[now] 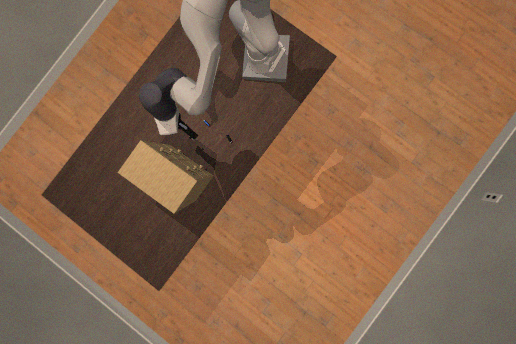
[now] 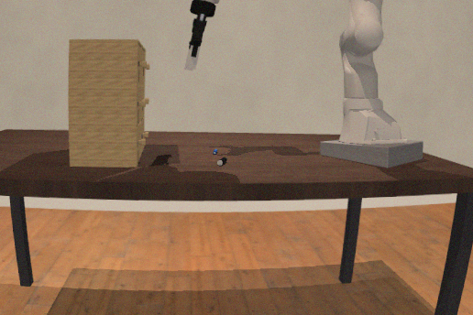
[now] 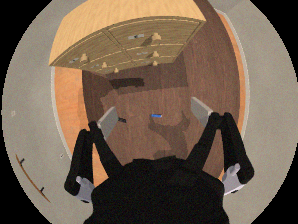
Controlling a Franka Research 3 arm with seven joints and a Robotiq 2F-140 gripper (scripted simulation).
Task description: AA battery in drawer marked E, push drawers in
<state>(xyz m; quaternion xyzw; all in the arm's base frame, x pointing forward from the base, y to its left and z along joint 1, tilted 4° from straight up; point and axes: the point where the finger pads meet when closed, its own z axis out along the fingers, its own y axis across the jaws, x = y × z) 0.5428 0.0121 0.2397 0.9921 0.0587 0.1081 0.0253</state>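
Observation:
The chest (image 1: 157,176) (image 2: 104,102) (image 3: 95,30) stands upright, with two columns of drawers that look pushed in. Their labels are too small to read, so I cannot tell which drawer is E. A small blue object (image 1: 206,123) (image 2: 214,152) (image 3: 156,116) and a black cylinder with a pale end (image 1: 229,139) (image 2: 222,161) (image 3: 122,120) lie on the table in front of the chest. I cannot tell for certain which is the AA battery. My gripper (image 1: 189,130) (image 2: 191,63) (image 3: 153,108) is open and empty, pointing down, high above the table and in front of the chest.
The dark table (image 1: 120,226) (image 2: 275,190) carries the robot's grey base (image 1: 252,76) (image 2: 367,154) on the side facing the drawers. Drawer knobs (image 2: 146,102) (image 3: 156,37) stick out of the chest's front. The black cylinder lies nearer the table's long edge than the blue object.

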